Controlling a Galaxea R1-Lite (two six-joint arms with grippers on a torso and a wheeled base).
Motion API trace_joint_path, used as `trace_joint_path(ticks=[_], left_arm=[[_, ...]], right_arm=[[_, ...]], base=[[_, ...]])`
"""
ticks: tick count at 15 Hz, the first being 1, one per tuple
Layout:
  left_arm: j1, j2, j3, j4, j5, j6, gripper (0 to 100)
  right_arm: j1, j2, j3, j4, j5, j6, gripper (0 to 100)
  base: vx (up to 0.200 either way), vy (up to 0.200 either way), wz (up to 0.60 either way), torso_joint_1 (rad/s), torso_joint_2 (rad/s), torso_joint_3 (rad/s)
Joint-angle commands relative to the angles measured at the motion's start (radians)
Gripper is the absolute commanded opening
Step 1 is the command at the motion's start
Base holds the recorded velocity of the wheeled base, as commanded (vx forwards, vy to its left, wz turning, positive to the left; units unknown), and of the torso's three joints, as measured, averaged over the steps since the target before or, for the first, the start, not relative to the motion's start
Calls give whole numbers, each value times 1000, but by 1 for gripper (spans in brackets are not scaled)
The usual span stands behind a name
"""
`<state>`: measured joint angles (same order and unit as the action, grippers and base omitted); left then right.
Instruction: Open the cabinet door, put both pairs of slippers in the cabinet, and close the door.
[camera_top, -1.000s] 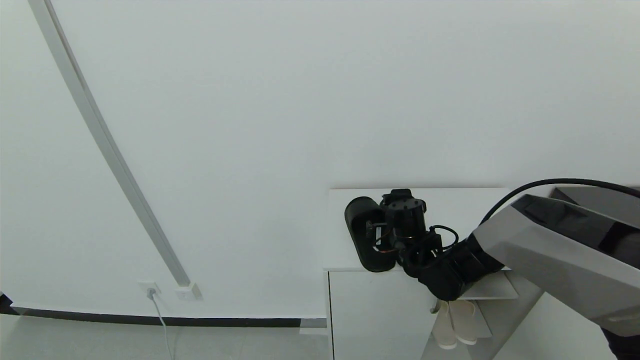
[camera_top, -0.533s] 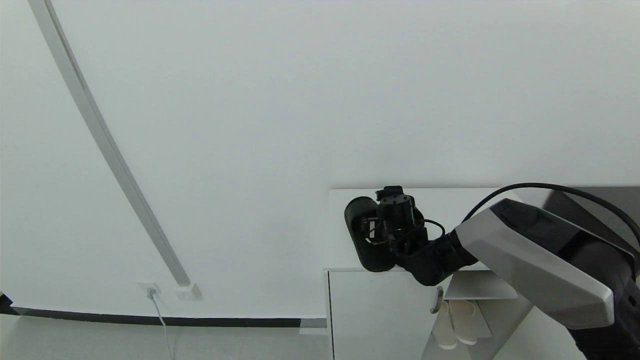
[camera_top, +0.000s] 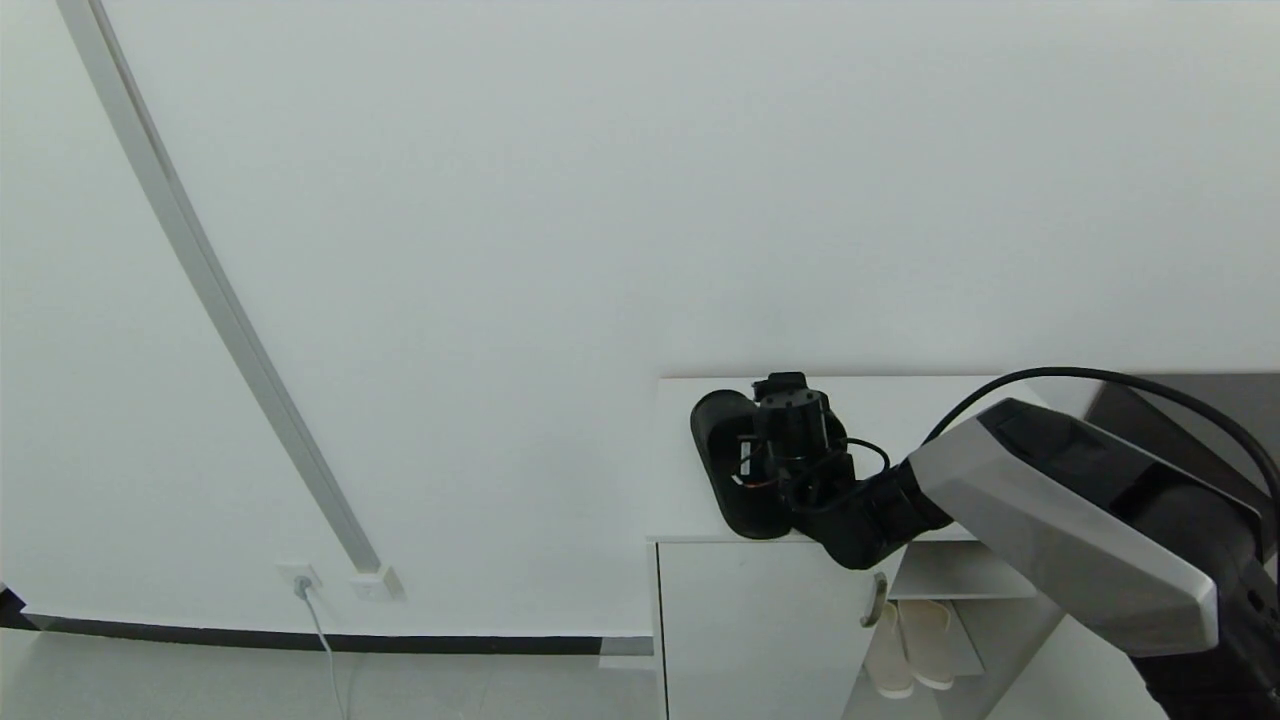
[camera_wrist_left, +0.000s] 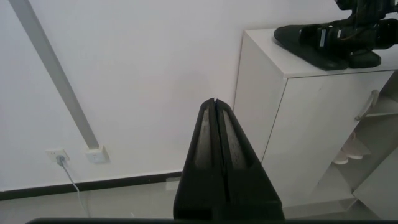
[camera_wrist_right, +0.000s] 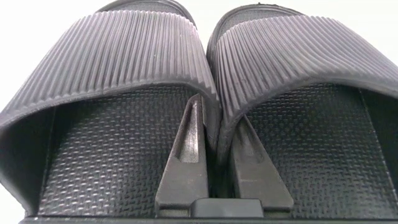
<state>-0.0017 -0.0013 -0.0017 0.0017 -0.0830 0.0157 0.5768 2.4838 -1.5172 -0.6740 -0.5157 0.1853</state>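
Two black slippers (camera_top: 728, 485) sit atop the white cabinet (camera_top: 930, 400), near its left edge. Inside, white slippers (camera_top: 908, 645) lie on a shelf (camera_top: 968, 652).

Left hand (camera_wrist_left: 215, 107) closed, right hand (camera_wrist_right: 216, 115) clamped.

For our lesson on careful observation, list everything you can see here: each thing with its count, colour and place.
black slippers: one pair, black, side by side on top of the cabinet.
pale slippers: one pair, off-white, on a shelf in the cabinet's open right side.
cabinet: one, white, against the wall; left door shut.
handle: one, grey, on the shut door's edge.
wall socket: one, white, low on the wall, cable plugged in.
conduit: one, grey, slanting down the wall toward the socket.
skirting: one strip, black, at the wall's foot.
right gripper: black, closed on the black slippers' inner edges.
left gripper: black, shut, empty, left of the cabinet.
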Motion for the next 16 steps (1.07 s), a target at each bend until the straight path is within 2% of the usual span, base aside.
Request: trace_joint_path(ticks=[1,5,10,14,16], left_arm=[[0,1,0,0,0,0,0],[0,1,0,0,0,0,0],[0,1,0,0,0,0,0],[0,1,0,0,0,0,0],[0,1,0,0,0,0,0]], right_arm=[[3,-8,6,-1,-4,0,0],[14,-120,95,-1,0,0,0],[104,-364,393,-58,13,2,0],[144,-579,663,-142,138,-1,0],[147,-661,730,-133,240,-1,0]], base=[[0,0,0,0,0,0],[0,0,0,0,0,0],[0,0,0,0,0,0],[0,0,0,0,0,0],[0,0,0,0,0,0]])
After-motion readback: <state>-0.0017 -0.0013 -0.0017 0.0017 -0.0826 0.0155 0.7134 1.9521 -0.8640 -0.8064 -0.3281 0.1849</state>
